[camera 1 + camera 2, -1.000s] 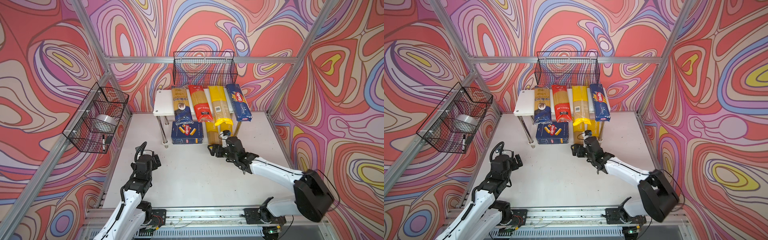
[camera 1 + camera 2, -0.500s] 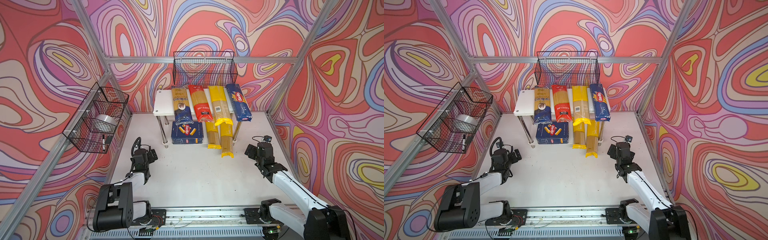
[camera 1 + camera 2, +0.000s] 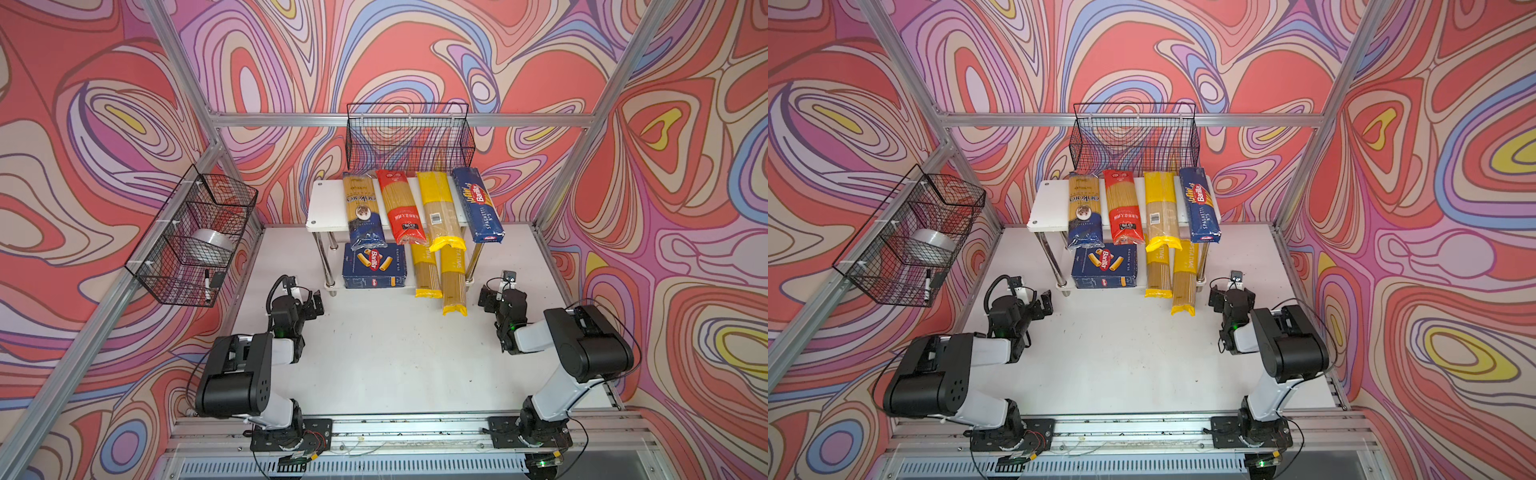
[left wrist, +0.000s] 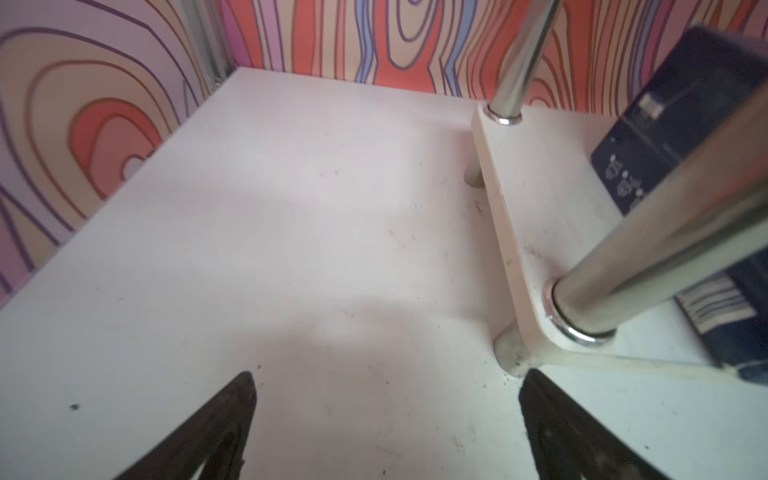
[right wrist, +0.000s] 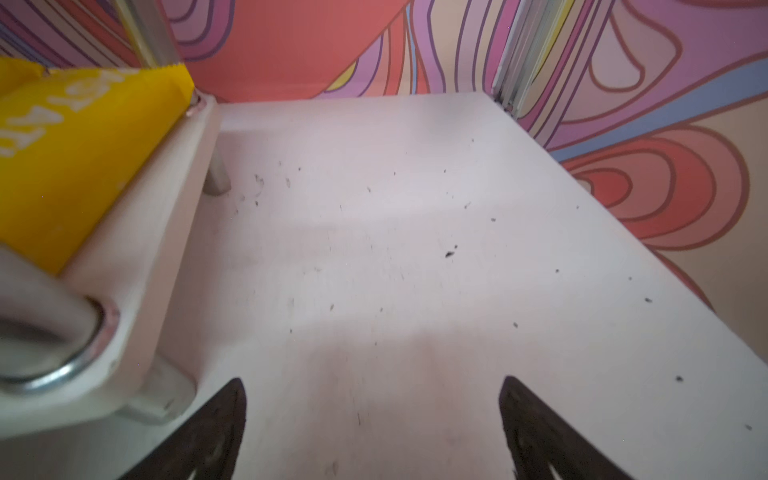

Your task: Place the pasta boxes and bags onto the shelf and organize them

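The white shelf [image 3: 326, 208] stands at the back of the table. Its top board carries a gold-and-navy bag [image 3: 361, 208], a red-ended bag [image 3: 399, 205], a yellow-ended bag [image 3: 440, 212] and the long pasta box [image 3: 478, 205]. On the lower board lie the wide pasta box [image 3: 374, 266] and two yellow-ended bags [image 3: 424, 270] [image 3: 454, 284] that jut over its front edge. My left gripper [image 3: 312, 302] [image 4: 388, 376] hangs open and empty near the shelf's front left leg [image 4: 665, 249]. My right gripper [image 3: 500, 297] [image 5: 372, 380] is open and empty beside the lower board's right corner [image 5: 158, 232].
A black wire basket [image 3: 409, 137] hangs on the back wall above the shelf. Another wire basket [image 3: 195, 237] on the left wall holds a tape roll [image 3: 210, 245] and a marker [image 3: 206, 284]. Aluminium frame posts edge the white table [image 3: 395, 353].
My right gripper has left the yellow-ended bag on the lower board and pulled back to the shelf's right. Both arms have bent at the elbow, with their grippers low near the shelf's front legs.
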You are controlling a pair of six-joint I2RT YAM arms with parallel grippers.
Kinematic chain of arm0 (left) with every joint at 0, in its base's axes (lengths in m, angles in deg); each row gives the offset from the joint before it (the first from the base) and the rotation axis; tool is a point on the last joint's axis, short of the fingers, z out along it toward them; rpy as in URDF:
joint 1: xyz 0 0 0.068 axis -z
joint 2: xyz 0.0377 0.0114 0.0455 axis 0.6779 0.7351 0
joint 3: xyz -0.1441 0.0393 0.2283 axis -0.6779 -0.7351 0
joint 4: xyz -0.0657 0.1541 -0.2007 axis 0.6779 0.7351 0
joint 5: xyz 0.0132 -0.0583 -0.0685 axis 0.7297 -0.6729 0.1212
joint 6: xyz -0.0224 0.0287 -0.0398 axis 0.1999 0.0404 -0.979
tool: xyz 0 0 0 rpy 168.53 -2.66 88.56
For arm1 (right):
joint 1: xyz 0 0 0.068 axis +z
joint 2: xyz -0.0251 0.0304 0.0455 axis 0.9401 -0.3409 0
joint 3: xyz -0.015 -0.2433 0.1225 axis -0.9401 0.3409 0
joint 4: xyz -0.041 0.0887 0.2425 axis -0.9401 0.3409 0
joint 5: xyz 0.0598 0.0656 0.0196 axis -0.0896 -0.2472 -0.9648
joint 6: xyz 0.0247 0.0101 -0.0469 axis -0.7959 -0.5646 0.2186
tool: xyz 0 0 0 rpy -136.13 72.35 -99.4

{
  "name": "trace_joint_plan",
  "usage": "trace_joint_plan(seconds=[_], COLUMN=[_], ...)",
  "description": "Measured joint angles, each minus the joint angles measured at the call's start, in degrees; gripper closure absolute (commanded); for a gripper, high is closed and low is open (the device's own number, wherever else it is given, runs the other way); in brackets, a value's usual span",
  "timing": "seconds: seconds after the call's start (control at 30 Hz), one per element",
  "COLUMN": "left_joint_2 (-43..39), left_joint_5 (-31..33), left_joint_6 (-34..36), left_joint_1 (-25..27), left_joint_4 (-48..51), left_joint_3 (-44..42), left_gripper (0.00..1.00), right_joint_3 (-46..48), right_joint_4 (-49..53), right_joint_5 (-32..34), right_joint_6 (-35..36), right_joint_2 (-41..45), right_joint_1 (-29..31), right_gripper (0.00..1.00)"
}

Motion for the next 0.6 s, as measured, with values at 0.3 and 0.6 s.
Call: trace_joint_plan(seconds=[0.3, 0.6], left_joint_2=[0.37, 0.35], left_joint_5=[-0.52, -2.78], left_joint_6=[1.66, 3.04], left_joint_1=[0.96, 1.01], left_joint_4=[-1.2, -0.46], left_joint_3=[0.42, 1.09], left_gripper=[0.0, 0.0], right_joint_3=[-0.74, -0.74], right_joint_4=[-2.16, -2.16], right_joint_5=[-1.07, -1.51], right_joint_6=[0.59, 0.61], right_joint_2=[0.07, 0.07], right_joint_1=[-0.55, -0.55], right_gripper=[0.02, 0.02])
